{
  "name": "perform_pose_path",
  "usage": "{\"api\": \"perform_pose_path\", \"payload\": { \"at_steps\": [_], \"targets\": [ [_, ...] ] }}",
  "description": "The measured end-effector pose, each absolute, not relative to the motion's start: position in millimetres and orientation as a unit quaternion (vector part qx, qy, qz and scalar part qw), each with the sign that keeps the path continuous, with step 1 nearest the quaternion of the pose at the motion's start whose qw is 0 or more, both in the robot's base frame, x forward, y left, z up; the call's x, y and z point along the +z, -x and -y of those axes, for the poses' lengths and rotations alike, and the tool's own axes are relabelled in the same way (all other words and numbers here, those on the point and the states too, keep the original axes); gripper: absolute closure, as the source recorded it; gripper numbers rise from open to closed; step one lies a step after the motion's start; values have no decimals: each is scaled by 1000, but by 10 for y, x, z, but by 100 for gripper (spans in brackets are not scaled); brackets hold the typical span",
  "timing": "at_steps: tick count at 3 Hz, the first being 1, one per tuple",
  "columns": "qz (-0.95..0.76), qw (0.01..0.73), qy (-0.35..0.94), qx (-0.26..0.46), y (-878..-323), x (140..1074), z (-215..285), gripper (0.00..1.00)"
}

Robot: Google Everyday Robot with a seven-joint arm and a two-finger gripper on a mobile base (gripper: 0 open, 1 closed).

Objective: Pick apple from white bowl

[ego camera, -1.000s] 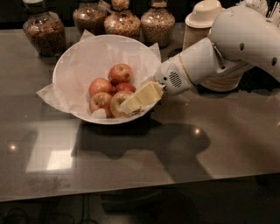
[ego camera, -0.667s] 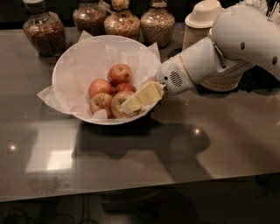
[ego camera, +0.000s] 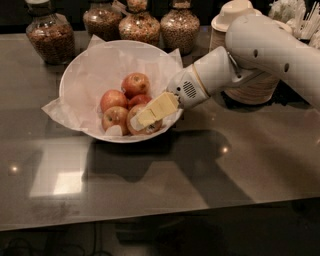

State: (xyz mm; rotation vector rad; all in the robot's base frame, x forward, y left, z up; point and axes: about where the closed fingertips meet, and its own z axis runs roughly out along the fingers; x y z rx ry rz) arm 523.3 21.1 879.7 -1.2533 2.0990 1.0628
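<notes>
- The dark, glossy tabletop (ego camera: 165,185) fills most of the view, and its half toward 6 o'clock is bare.
- The robot's white arm (ego camera: 270,50) comes in from 2 o'clock and slopes down toward 8 o'clock, ending over the bowl's rim.
- The white bowl (ego camera: 80,75) stands on the tabletop at about 10 o'clock from the middle of the view. It is upright, and crinkled white paper (ego camera: 55,107) pokes out over its rim at 8 o'clock and 1 o'clock.
- Four glass jars (ego camera: 47,37) with brown contents line the far edge at 12 o'clock, behind the bowl.
- A stack of beige paper bowls (ego camera: 232,12) stands at 1 o'clock, partly behind the arm.
- A cluster of apples lies in the bottom of the bowl. The apple (ego camera: 151,128) is at about 5 o'clock inside it, nearest the arm, touching the redder apples (ego camera: 114,100) at its 9 and 12 o'clock.
- This apple is round, so no long axis shows. Its top is covered, and which way its stem points cannot be told.
- The gripper (ego camera: 145,117) is pale yellow and lies inside the bowl, across the top of the apple and seemingly touching it. Its long axis runs from 2 o'clock down to 8 o'clock. Whether it has closed around the apple, or how wide it stands, cannot be told.
</notes>
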Motion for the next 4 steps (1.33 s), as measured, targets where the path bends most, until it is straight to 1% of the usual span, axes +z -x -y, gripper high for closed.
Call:
{"api": "perform_pose_path", "payload": {
  "at_steps": [1, 3, 4],
  "targets": [
    [-764, 232, 457, 392, -5240, 8781, -235, 100],
    [-752, 241, 464, 401, -5197, 8885, -237, 100],
    [-734, 262, 469, 414, -5150, 9079, -175, 100]
  ]
}}
